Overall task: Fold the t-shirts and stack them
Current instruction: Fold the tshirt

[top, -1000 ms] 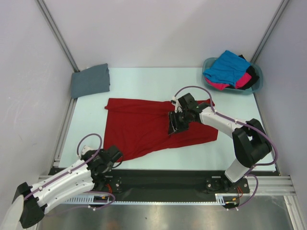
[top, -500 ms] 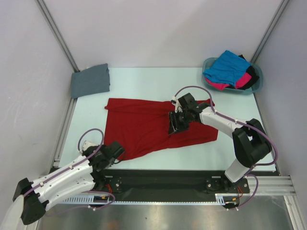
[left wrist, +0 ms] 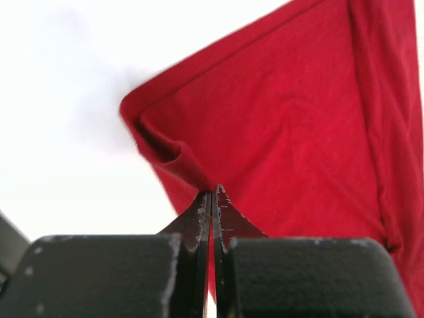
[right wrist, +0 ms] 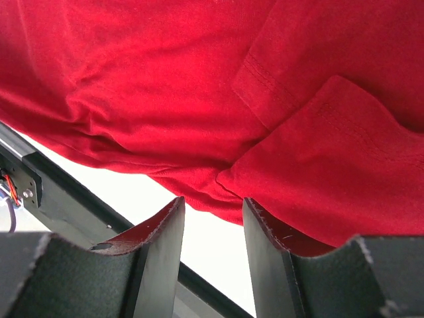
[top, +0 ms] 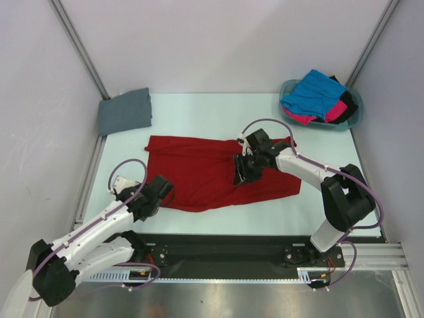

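The deep red t-shirt (top: pixel 205 169) lies spread across the middle of the table. My left gripper (top: pixel 164 192) is shut on its near-left hem corner, and the pinched red cloth (left wrist: pixel 285 119) rises in a fold from the closed tips (left wrist: pixel 212 193). My right gripper (top: pixel 240 173) stands open low over the shirt's right part, with the red cloth (right wrist: pixel 199 86) beyond its tips (right wrist: pixel 212 202) and nothing between them. A folded slate grey t-shirt (top: pixel 124 111) sits at the back left. The bright blue (top: pixel 313 93), hot pink (top: pixel 334 111) and black (top: pixel 347 103) t-shirts are piled in the basket.
The teal plastic basket (top: pixel 358 106) stands at the back right corner. Slanted metal frame posts (top: pixel 76 40) rise at the back corners. A black base rail (top: pixel 225 248) runs along the near table edge, seen again in the right wrist view (right wrist: pixel 59 199).
My left gripper has closed on the red shirt's near-left corner and carried it away from the near edge, folding that flap inward. The right arm has stayed in place.
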Robot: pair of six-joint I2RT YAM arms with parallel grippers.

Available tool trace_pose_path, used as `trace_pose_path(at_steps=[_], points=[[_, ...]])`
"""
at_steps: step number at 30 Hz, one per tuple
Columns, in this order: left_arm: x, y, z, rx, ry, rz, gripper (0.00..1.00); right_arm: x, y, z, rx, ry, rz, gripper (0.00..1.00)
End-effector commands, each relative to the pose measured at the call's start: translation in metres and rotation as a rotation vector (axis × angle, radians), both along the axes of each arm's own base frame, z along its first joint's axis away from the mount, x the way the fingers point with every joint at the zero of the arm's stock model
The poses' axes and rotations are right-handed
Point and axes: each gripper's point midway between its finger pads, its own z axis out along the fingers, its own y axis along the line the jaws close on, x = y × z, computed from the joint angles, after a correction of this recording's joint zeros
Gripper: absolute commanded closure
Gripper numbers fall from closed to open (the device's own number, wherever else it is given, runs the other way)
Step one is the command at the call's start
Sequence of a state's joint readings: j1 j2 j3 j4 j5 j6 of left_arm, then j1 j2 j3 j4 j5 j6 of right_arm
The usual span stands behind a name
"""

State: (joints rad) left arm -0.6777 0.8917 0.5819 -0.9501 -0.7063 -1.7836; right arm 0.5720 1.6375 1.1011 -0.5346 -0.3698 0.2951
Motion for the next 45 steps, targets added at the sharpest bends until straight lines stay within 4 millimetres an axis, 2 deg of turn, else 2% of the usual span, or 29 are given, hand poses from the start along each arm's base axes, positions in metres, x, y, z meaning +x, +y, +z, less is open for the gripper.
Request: trace_pose_path(at_steps=[1,7,17,20,24,26,27,28,31,34,38,41,42,43,45], points=[[0.031,0.005,0.019,0.033,-0.08,-0.01,1.0,0.006,-0.003,0.015,0.004,-0.037,-0.023,0.54],[0.06,0.015,0.023,0.071,-0.076,-0.02,1.0,0.011,-0.005,0.015,-0.011,-0.04,-0.041,0.54],[0.094,0.02,0.004,0.108,0.019,-0.067,1.0,0.015,-0.005,0.017,-0.025,-0.037,-0.056,0.55],[0.094,0.028,-0.009,0.131,0.095,-0.063,1.0,0.016,-0.011,0.016,-0.056,-0.039,-0.081,0.55],[0.086,0.042,-0.029,0.174,0.215,-0.064,1.0,0.027,-0.031,0.016,-0.148,-0.085,-0.177,0.55],[0.083,0.048,-0.039,0.203,0.271,-0.056,0.89,0.029,-0.039,0.017,-0.183,-0.102,-0.21,0.55],[0.083,0.051,-0.041,0.215,0.283,-0.057,0.76,0.034,-0.046,0.02,-0.206,-0.125,-0.246,0.55],[0.087,0.053,-0.042,0.24,0.298,-0.067,0.51,0.036,-0.051,0.021,-0.21,-0.132,-0.267,0.54],[0.096,0.057,-0.039,0.297,0.304,-0.104,0.63,0.042,-0.057,0.023,-0.197,-0.151,-0.322,0.54],[0.111,0.061,-0.027,0.353,0.305,-0.122,0.64,0.043,-0.058,0.024,-0.173,-0.148,-0.34,0.54],[0.117,0.063,-0.016,0.393,0.33,-0.139,0.63,0.044,-0.062,0.027,-0.175,-0.163,-0.363,0.55],[0.124,0.056,-0.004,0.376,0.286,-0.191,0.57,0.045,-0.064,0.029,-0.168,-0.166,-0.393,0.53],[0.128,0.051,0.005,0.361,0.241,-0.204,0.56,0.05,-0.069,0.028,-0.187,-0.182,-0.42,0.53],[0.13,0.048,0.006,0.369,0.229,-0.257,0.52,0.05,-0.07,0.027,-0.185,-0.17,-0.439,0.53],[0.144,0.029,0.015,0.313,0.134,-0.342,0.5,0.051,-0.073,0.025,-0.183,-0.162,-0.46,0.53]])
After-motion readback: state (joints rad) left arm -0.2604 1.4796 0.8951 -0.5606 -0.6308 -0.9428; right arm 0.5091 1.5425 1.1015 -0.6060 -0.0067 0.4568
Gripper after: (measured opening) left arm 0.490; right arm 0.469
